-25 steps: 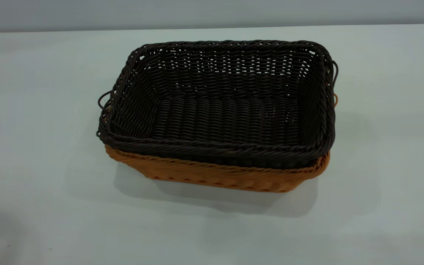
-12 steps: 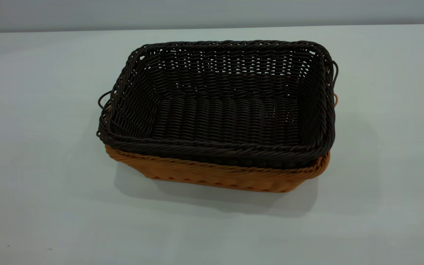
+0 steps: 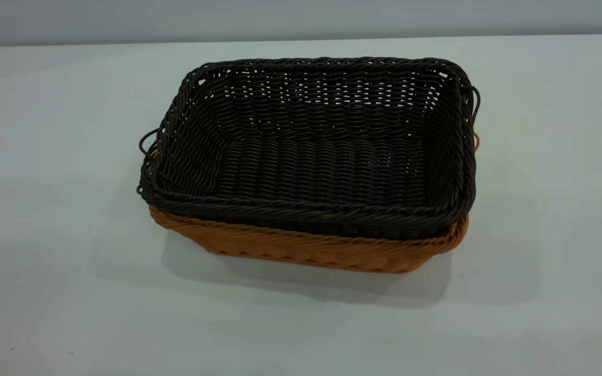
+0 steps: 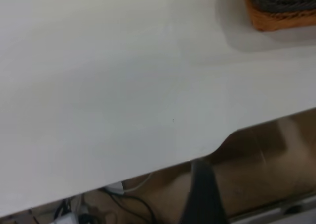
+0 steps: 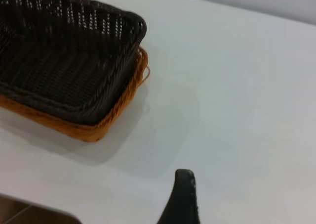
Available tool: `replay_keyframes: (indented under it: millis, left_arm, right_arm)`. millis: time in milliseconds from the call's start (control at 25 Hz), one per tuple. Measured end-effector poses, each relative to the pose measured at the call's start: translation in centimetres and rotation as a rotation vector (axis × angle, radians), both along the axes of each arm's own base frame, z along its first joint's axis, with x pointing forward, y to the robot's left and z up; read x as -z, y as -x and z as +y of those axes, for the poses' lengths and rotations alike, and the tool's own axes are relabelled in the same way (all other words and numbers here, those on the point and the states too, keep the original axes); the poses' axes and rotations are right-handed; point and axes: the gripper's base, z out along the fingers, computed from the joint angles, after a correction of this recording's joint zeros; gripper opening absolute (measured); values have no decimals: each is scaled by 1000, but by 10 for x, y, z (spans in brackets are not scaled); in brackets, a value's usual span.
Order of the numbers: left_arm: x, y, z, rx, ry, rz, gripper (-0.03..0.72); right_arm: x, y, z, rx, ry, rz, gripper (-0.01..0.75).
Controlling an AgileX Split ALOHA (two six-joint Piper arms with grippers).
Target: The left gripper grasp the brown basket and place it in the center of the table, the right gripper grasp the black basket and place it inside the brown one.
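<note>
Since the earlier frame a faint shadow at lower left of the desk [image 3: 45, 235] is gone; the baskets have not moved. The black basket [image 3: 311, 151] sits nested inside the brown basket [image 3: 306, 250] at frame centre. Whether the left gripper [image 4: 202, 194] and right gripper [image 5: 181, 199] have spread fingers, I cannot tell.

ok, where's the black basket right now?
Exterior view: the black basket sits nested inside the brown basket, mid-table, with neither hand touching it.

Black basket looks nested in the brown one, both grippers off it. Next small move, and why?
Probably none on the baskets: finish pulling both arms back to park. The black basket sits inside the brown basket mid-table. The left gripper and the right gripper are clear of both baskets, touching nothing.
</note>
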Motion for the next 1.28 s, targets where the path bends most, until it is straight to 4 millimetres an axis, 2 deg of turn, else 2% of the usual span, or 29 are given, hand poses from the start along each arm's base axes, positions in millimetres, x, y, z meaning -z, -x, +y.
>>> replay_keyframes:
  millis: [200, 480, 1040, 1280]
  left_arm:
    - [13, 8, 2, -13, 15, -22, 509]
    - [19, 8, 2, -14, 28, -73, 509]
    - [18, 8, 2, -15, 31, -83, 509]
    - [18, 17, 4, -93, 34, -150, 509]
  right_arm:
    - [0, 0, 2, -10, -17, -1, 586]
    - [0, 0, 2, -12, -19, -1, 584]
    - [0, 0, 2, -12, -19, -1, 584]
    - [0, 0, 2, -12, -20, -1, 584]
